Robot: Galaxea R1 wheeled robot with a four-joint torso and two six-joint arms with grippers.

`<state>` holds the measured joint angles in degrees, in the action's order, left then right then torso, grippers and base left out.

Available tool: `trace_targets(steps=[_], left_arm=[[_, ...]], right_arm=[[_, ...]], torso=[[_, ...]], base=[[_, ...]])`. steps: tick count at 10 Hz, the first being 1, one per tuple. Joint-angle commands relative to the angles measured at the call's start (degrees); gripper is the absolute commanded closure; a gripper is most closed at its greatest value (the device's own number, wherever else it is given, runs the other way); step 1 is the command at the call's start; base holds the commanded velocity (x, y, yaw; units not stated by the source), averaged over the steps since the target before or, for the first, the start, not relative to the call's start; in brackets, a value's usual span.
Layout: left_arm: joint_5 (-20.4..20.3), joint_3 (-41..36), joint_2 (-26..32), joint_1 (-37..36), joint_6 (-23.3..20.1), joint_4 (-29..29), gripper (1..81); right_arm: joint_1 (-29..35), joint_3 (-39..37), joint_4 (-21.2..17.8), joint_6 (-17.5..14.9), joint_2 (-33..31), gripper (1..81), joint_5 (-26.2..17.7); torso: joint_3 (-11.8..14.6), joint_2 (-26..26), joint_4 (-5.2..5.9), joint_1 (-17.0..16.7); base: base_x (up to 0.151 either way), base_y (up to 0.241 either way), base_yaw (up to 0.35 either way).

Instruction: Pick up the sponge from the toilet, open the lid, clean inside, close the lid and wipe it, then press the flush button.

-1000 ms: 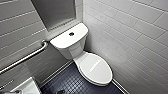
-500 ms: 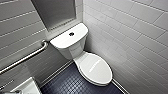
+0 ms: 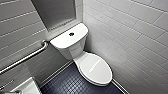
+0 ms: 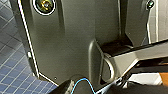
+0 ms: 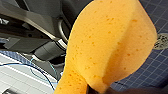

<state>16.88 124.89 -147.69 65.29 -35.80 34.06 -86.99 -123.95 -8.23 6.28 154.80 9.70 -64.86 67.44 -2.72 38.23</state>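
The lid has not moved; head view shows lid (image 3: 96, 67) shut, wrist view shows right end effector (image 5: 97, 89) clamping sponge (image 5: 110, 45).

Bright, even light, probably from overhead, puts a soft sheen on the lid (image 3: 96, 66). Toward the edges the wall tiles (image 3: 140, 30) bow; the close sponge (image 5: 110, 47) looks blurred.

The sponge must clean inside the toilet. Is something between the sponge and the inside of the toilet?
Yes. The lid is down over the toilet, so the sponge cannot get inside. Nothing visible lies on the lid.
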Motion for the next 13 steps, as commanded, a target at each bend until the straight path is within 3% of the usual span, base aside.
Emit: trace_targets(steps=[1, 3, 6, 8, 9, 13], left_arm=[[4.9, 4.3, -5.0, 6.1, -5.2, -0.7, 1.0], [4.9, 4.4, -5.2, 6.5, -5.8, -0.7, 1.0], [5.1, 4.4, -6.6, 7.1, -5.9, -0.8, 1.0], [5.4, 4.4, -7.6, 7.3, -6.3, -0.9, 1.0], [5.4, 4.4, -7.9, 7.3, -6.3, -0.9, 1.0], [5.6, 4.5, -9.6, 7.4, -6.3, -1.7, 1.0]], right_arm=[[-1.9, 7.3, 0.8, 0.0, -4.8, 81.1, -2.1], [-0.3, 17.9, 0.8, 0.0, -12.4, 81.1, 3.2], [6.1, 30.3, 0.8, 0.5, -24.3, 81.1, 3.7], [9.8, 34.3, 0.7, 0.5, -27.6, 81.1, 3.7], [11.1, 35.5, 0.9, 0.4, -28.4, 81.1, 3.7], [19.3, 40.6, 0.3, 0.7, -32.5, 81.1, 2.9]], torso=[[0.0, 0.0, 0.00, 0.0], [0.0, 0.0, 0.00, 0.0], [0.0, 0.0, 0.00, 0.0], [0.0, 0.0, 0.00, 0.0], [0.0, 5.8, 0.00, 3.7], [0.0, 9.8, 0.00, 6.1]], base=[[0.000, 0.000, 0.000], [0.000, 0.000, 0.000], [0.000, 0.000, 0.000], [0.000, 0.000, 0.000], [0.000, 0.000, 0.000], [0.000, 0.000, 0.000]])
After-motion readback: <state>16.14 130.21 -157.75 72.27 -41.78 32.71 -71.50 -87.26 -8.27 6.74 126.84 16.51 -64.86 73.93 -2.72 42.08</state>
